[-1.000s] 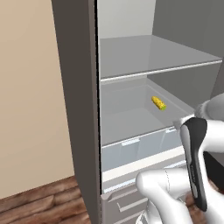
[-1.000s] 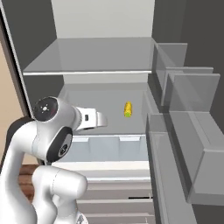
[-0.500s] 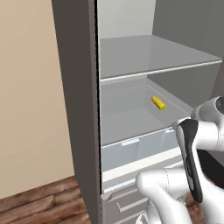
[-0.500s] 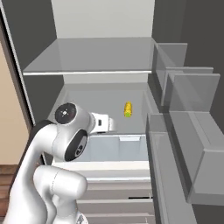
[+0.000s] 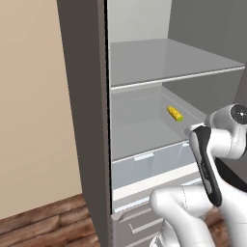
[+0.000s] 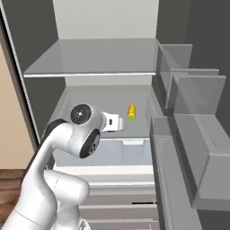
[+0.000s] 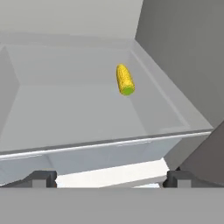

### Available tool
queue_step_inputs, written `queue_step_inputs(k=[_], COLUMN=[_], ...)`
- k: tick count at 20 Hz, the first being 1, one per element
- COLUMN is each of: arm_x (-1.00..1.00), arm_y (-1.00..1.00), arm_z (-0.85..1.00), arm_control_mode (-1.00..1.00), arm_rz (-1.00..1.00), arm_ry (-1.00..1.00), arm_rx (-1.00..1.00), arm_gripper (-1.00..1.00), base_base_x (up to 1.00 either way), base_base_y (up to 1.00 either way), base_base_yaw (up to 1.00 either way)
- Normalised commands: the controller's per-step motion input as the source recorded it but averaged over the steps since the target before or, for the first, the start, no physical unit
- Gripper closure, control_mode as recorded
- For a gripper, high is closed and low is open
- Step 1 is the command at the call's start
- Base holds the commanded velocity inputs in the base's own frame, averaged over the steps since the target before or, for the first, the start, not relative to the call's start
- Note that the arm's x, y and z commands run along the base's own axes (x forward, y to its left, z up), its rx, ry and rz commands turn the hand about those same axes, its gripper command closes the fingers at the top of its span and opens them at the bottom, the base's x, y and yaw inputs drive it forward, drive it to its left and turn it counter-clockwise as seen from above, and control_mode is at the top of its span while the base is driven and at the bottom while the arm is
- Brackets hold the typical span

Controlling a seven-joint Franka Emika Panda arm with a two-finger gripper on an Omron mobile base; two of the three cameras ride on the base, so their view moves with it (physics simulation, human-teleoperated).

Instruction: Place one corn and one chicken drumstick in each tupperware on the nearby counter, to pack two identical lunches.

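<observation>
A yellow corn (image 7: pixel 125 80) with a green end lies alone near the back right of a pale fridge bin (image 7: pixel 65 109). The same corn (image 5: pixel 174 114) (image 6: pixel 131 112) rests under the glass shelf in both base views. My gripper (image 7: pixel 109 179) is open and holds nothing. It hangs just in front of the bin's front rim, facing the corn and well short of it. In the right base view the gripper (image 6: pixel 115 122) is left of the corn. The chicken drumstick, the tupperware and the counter are out of view.
A glass shelf (image 6: pixel 90 58) roofs the bin closely. Door racks (image 6: pixel 193 134) stand to the right, and the dark fridge side wall (image 5: pixel 82 111) to the left. Drawer fronts (image 6: pixel 121 197) lie below, above a wood floor (image 5: pixel 38 226).
The arm has swung forward and to the right, bringing the hand closer to the bin and the corn. The corn has not moved, and the gripper stays open.
</observation>
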Motion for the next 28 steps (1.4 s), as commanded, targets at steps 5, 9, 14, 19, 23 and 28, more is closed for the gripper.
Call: queue_step_inputs(k=[5, 9, 14, 19, 23, 28], arm_x=[0.43, 0.43, 0.27, 0.37, 0.47, 0.54], arm_y=[-0.11, -0.01, -0.08, -0.09, -0.04, -0.08], arm_z=[0.00, 0.00, -0.02, 0.00, 0.00, 0.00], arm_control_mode=[-1.00, -1.00, -1.00, -1.00, -1.00, -1.00], arm_rz=[0.00, 0.00, 0.00, 0.00, 0.00, 0.00], arm_ry=[-0.01, 0.00, -0.05, -0.05, -0.03, 0.00], arm_rx=[0.04, 0.00, 0.00, 0.00, 0.00, 0.00], arm_gripper=[-1.00, -1.00, -1.00, -1.00, -1.00, -1.00], base_base_x=[0.00, 0.00, 0.00, 0.00, 0.00, 0.00], base_base_y=[0.00, 0.00, 0.00, 0.00, 0.00, 0.00], base_base_yaw=[0.00, 0.00, 0.00, 0.00, 0.00, 0.00])
